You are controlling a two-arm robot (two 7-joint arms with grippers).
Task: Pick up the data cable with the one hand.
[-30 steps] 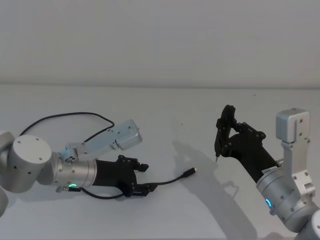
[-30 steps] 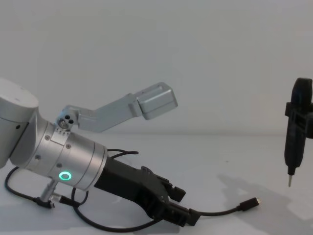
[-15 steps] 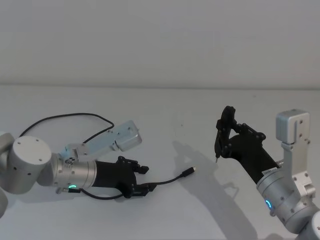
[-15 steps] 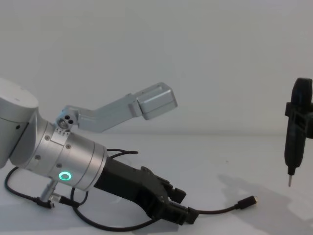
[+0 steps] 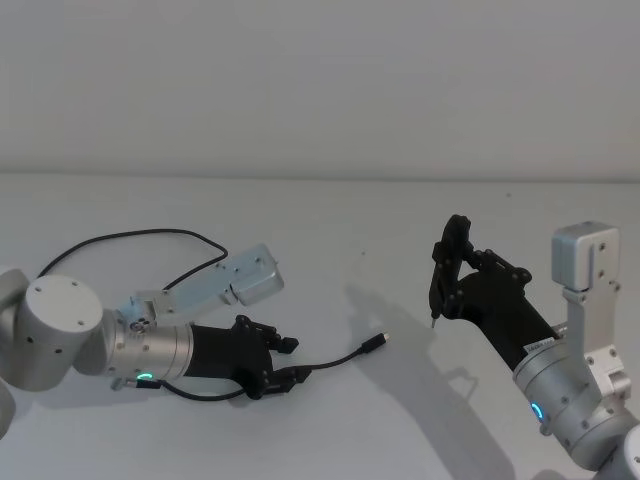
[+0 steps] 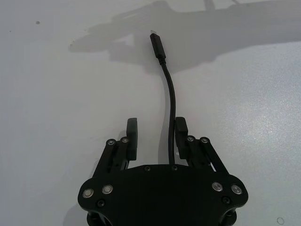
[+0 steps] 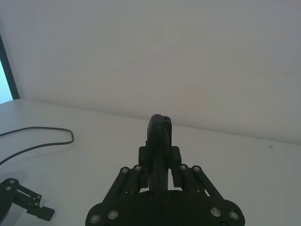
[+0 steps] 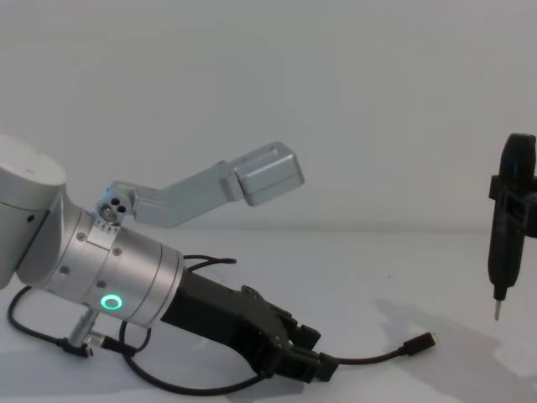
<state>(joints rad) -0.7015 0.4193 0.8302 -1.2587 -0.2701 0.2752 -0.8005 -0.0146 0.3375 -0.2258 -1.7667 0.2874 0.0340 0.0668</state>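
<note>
Left tool (image 5: 288, 360), fingers (image 6: 132, 136) apart, and data cable (image 5: 340, 358) leftward, right tool (image 7: 159, 159) around pen (image 7: 160, 126).

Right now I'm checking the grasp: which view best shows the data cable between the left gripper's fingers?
Left wrist view: the data cable runs between the left gripper's open fingers, close to one. Head view shows its loop and plug; chest view, side-on; right wrist view, a far loop.

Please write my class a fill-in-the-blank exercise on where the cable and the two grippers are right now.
The gripper astride the cable is on the robot's ___ arm.
Its jaws stand ___.
The pen tool is clamped in the other gripper, on the ___ arm.
The tool's metal tip points ___.
Missing words: left, open, right, down.
</note>
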